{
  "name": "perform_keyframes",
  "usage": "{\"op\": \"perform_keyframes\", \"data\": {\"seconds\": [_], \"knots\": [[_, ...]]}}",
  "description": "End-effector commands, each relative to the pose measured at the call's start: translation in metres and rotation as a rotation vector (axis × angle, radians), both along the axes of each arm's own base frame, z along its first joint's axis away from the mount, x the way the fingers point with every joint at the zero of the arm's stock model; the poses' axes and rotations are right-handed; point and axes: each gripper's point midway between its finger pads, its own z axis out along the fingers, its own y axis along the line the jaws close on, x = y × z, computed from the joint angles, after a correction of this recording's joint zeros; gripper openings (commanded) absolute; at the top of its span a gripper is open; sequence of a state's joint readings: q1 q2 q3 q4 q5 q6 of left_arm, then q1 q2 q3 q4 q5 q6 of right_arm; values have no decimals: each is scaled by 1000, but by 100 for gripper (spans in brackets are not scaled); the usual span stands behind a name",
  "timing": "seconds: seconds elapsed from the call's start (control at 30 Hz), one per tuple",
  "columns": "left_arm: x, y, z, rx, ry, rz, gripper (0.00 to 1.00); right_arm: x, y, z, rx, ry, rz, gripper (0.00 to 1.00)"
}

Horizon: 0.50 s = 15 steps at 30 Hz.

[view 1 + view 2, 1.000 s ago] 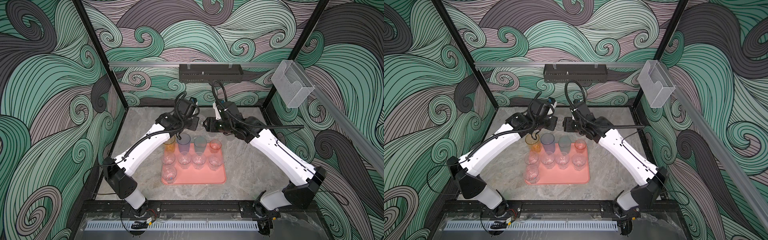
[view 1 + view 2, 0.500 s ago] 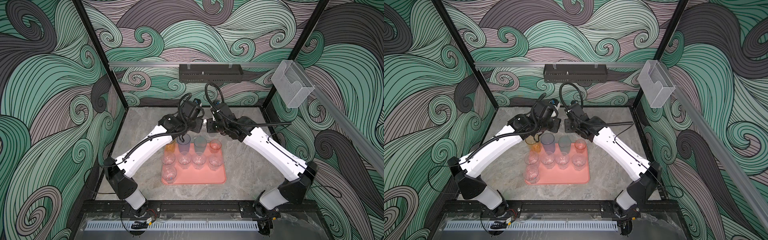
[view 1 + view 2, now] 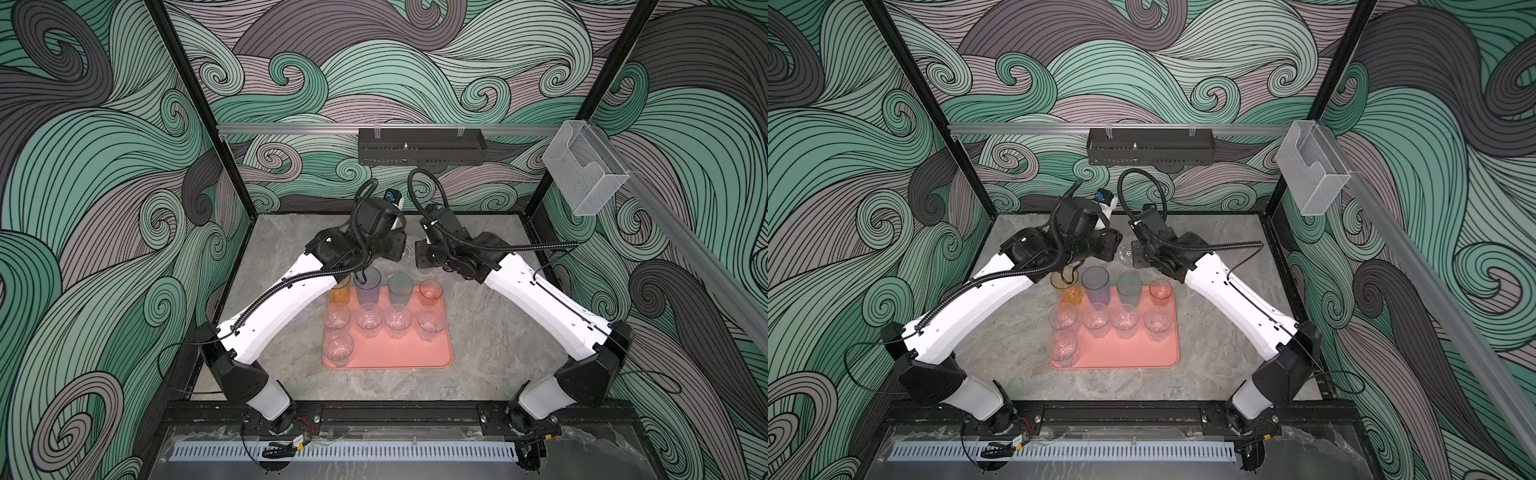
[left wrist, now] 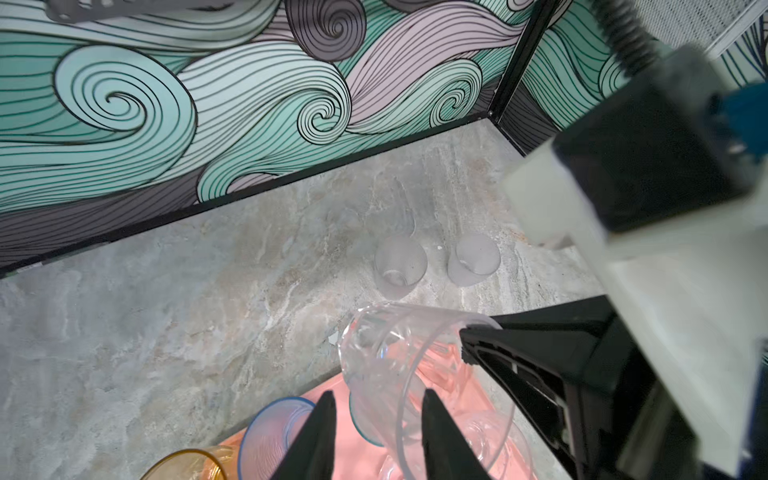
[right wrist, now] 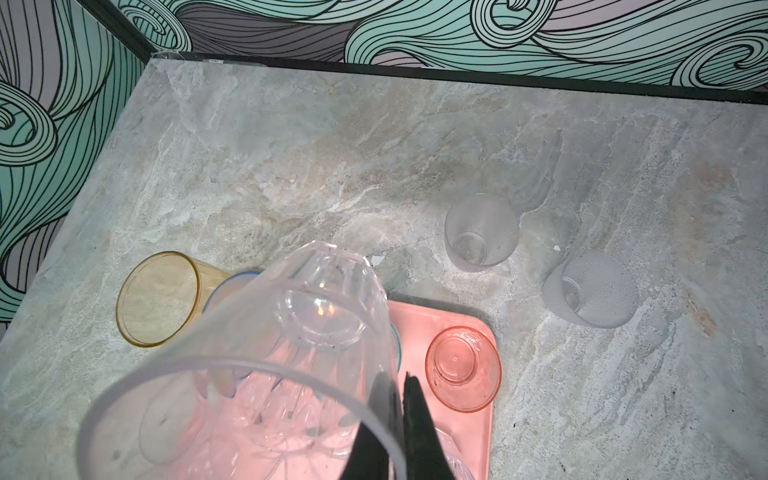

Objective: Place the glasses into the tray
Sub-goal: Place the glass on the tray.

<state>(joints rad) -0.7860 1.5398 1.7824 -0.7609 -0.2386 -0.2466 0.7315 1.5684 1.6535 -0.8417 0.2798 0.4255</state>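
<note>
Right fingertips (image 5: 417, 424) half behind clear glass (image 5: 266, 316)

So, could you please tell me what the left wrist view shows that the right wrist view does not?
Only the left wrist view shows the left gripper, open, and the right arm's wrist housing. Only the right wrist view plainly shows the short reddish glass on the tray. Both show the right gripper shut on the rim of a tilted clear glass, two frosted glasses on the table, and the amber glass.
</note>
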Motion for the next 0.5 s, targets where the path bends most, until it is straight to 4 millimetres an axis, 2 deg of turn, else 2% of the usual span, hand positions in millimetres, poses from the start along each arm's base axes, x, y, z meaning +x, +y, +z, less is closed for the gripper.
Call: {"op": "perform_keyframes", "data": {"seconds": [0.0, 0.13, 0.23, 0.37, 0.47], "knots": [[-9, 17, 35, -38, -85, 18, 45, -6, -8, 2, 3, 5, 4, 1], [-10, 31, 23, 17, -95, 41, 50, -22, -5, -1, 33, 58, 50, 0], [-12, 58, 15, 63, -110, 96, 53, -43, -5, -7, 48, 127, 90, 0], [-11, 93, 0, 81, -114, 184, 60, -81, 3, -17, 86, 211, 151, 0], [-11, 111, -14, 42, -72, 220, 61, -112, 18, -27, 98, 264, 223, 0]]}}
